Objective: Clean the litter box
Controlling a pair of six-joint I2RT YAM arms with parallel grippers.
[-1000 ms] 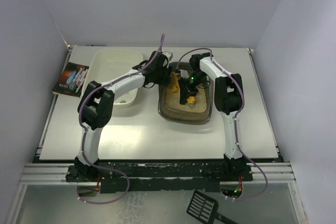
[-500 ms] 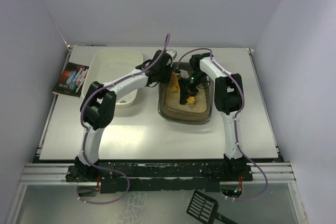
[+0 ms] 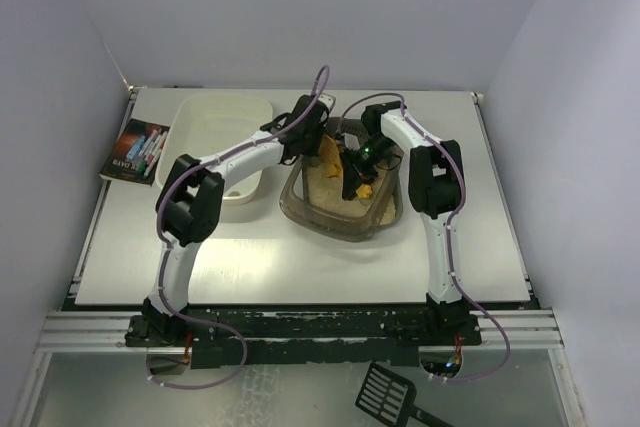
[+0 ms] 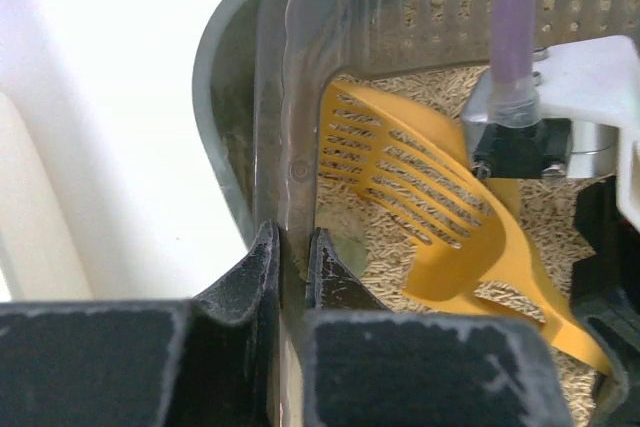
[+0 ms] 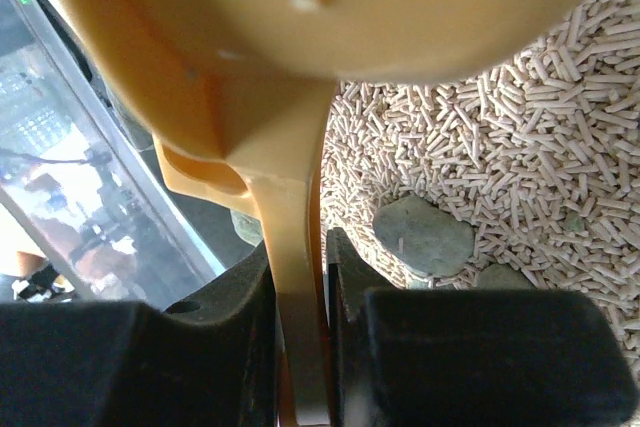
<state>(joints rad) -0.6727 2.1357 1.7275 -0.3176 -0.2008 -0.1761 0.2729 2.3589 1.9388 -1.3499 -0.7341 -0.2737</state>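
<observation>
My left pincer (image 4: 292, 247) is clamped on the thin translucent brown wall of the litter box (image 3: 335, 231), which stands askew on the bench (image 3: 250, 257) beside the white tub (image 3: 215, 122). My right pincer (image 5: 300, 277) squeezes the smooth handle of the slotted yellow scoop (image 4: 420, 197) over beige pellets (image 5: 500, 147).

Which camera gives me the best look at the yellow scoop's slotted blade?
Left wrist: the yellow scoop shows its slots clearly from above. Right wrist shows only its underside and handle; top external, a small yellow patch.

Bright, even light with soft shadows; wrist views blur up close, one overexposed at left.
</observation>
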